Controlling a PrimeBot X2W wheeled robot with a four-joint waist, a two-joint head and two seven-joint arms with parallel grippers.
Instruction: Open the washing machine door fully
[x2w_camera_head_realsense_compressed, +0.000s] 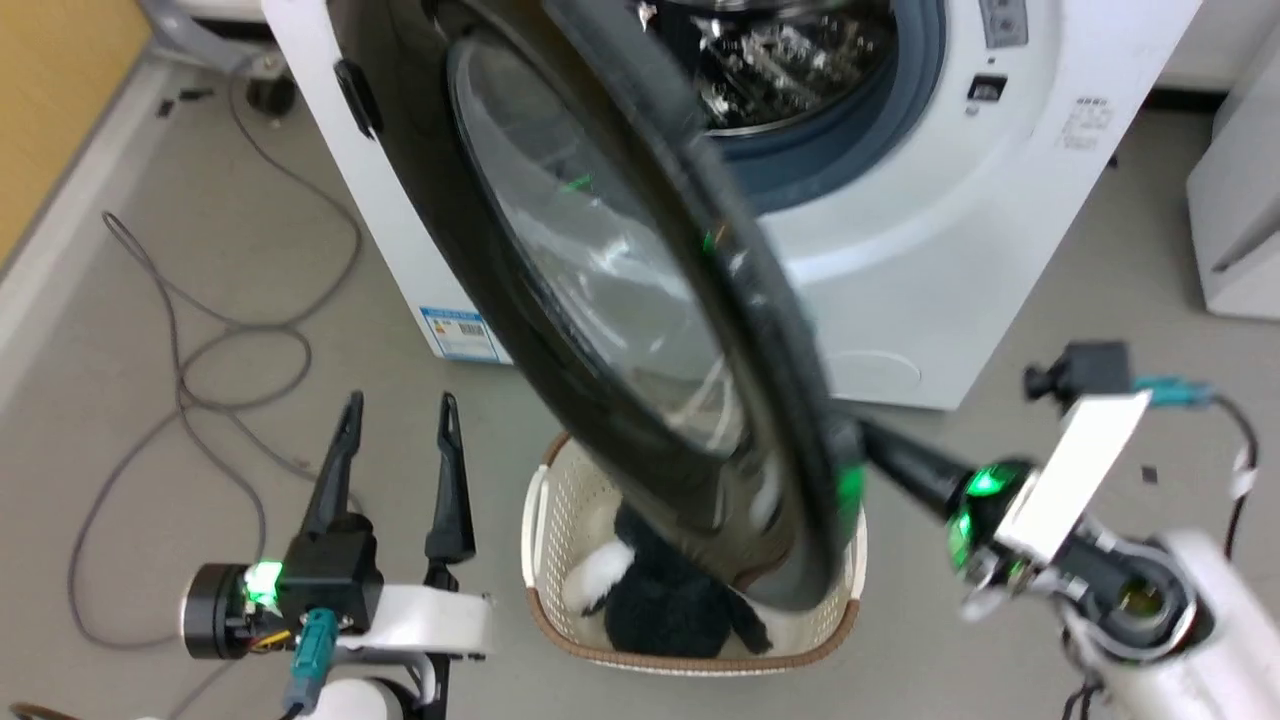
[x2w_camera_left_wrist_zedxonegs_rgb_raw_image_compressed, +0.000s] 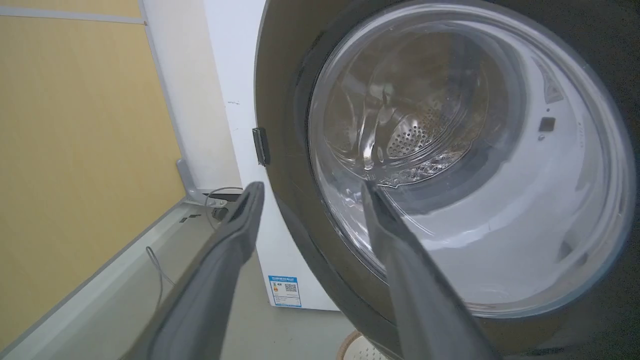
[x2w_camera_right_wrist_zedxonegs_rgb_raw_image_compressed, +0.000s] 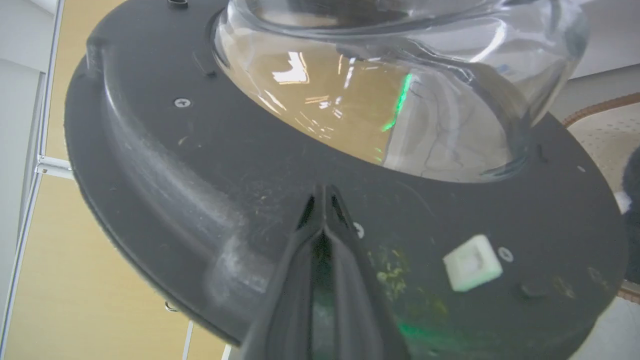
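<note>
Where the left gripper (x2w_camera_head_realsense_compressed: 397, 415) hovers before the left corner of the big white front-loading washing machine (x2w_camera_head_realsense_compressed: 930, 260), its long dark fingers stand wide, empty. Large round glossy black door, bulging clear glass bowl (x2w_camera_head_realsense_compressed: 600, 290): part-swung from the machine's left side; probably heavy, stiff, glass slick; push on the dark ring. Right gripper (x2w_camera_right_wrist_zedxonegs_rgb_raw_image_compressed: 325, 192): fingers pressed together, tips on the door's inner face.

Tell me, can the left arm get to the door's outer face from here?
Likely yes. The left gripper, fingers open, points at the glossy outer face of the washing machine door, nothing between them; the basket sits under the door.
</note>
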